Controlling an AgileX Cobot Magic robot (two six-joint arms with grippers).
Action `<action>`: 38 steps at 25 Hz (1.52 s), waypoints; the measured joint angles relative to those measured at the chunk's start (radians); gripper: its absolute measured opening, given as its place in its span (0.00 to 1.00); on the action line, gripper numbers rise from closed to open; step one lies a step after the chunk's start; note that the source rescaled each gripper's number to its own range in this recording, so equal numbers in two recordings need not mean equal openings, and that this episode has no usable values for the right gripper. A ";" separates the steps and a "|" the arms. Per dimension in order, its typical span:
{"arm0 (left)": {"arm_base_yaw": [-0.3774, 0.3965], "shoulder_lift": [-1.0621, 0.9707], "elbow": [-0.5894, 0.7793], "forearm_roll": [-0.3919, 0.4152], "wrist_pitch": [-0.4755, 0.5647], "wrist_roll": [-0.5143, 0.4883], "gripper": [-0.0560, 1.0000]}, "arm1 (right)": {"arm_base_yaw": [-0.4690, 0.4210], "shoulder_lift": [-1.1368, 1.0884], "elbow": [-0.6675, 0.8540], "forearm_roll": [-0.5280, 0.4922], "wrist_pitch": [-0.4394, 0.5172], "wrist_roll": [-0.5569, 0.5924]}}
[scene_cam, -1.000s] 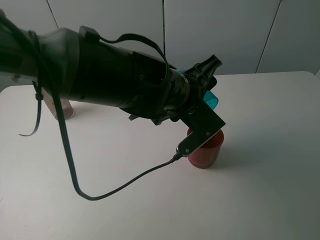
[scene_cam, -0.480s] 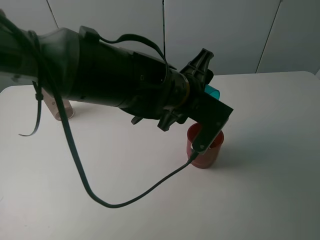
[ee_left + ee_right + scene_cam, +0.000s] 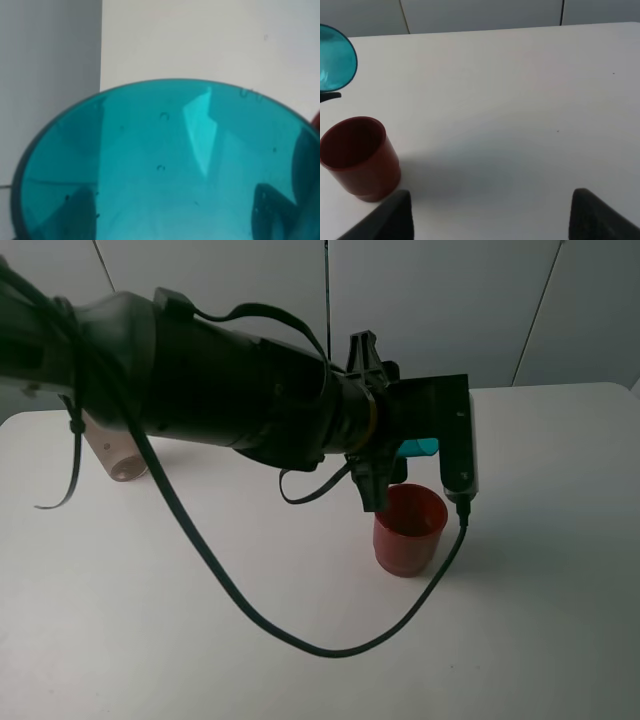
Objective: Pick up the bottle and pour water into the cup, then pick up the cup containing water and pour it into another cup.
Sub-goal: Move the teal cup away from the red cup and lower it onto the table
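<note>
My left gripper (image 3: 402, 443) is shut on the cup (image 3: 424, 447), a teal tumbler held on its side just above and behind another cup (image 3: 410, 530), the red-brown one standing on the white table (image 3: 540, 570). The left arm hides most of the tumbler from above. In the left wrist view the cup (image 3: 165, 165) fills the picture, with dark fingers (image 3: 277, 202) showing through its wall. The right wrist view shows the cup (image 3: 335, 60), another cup (image 3: 360, 157), and my right gripper (image 3: 490, 220) open with nothing in it. Only the bottle's base (image 3: 122, 458) shows, at the far left.
A black cable (image 3: 300, 635) loops from the left wrist down over the table in front of the red-brown cup. The table's back edge meets a pale wall (image 3: 500, 310).
The left wrist has rolled, swinging its camera mount from below the gripper up to the right side. The teal cup has turned with it above the red-brown cup. The cable loop has swung right.
</note>
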 joint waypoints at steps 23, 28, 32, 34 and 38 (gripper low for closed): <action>0.434 0.127 -0.001 -0.171 -0.512 -0.322 0.05 | 0.000 0.000 0.000 0.000 0.000 0.000; 0.480 0.201 -0.001 -0.524 -0.636 0.037 0.05 | 0.000 0.000 0.000 0.000 0.000 0.000; 0.482 0.258 -0.001 -0.832 -0.747 0.321 0.05 | 0.000 0.000 0.000 0.000 0.000 0.007; 0.482 0.289 -0.001 -0.937 -0.813 0.405 0.05 | 0.000 0.000 0.000 0.000 0.000 0.007; 0.482 0.361 -0.002 -1.095 -0.978 0.507 0.05 | 0.000 0.000 0.000 0.000 0.000 0.007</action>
